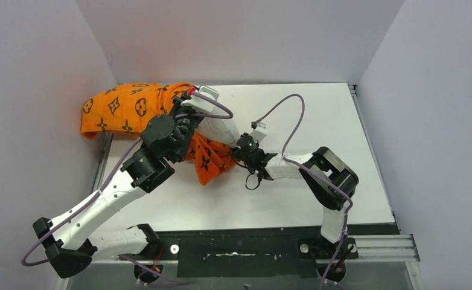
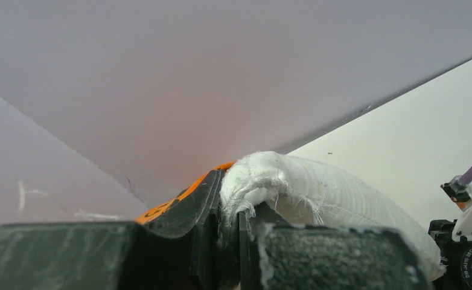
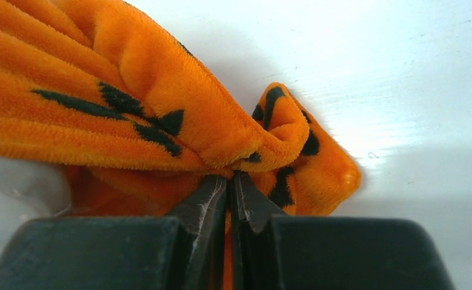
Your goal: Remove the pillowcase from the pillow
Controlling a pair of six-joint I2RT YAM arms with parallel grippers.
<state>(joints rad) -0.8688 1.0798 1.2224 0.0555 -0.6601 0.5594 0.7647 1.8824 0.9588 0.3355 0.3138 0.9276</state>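
Entry: my left gripper clamps the pillow by a corner, my right gripper pinches a fold of the pillowcase, bunched left of centre on the bench, opposed grips, I judge, for peeling them apart.

1 pillowcase, 1 pillow and 2 arms.

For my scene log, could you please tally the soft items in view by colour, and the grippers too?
Orange: 1, the pillowcase, held by the right gripper.
White: 1, the pillow, held by the left gripper.
Grippers: 2.
Total: 4.
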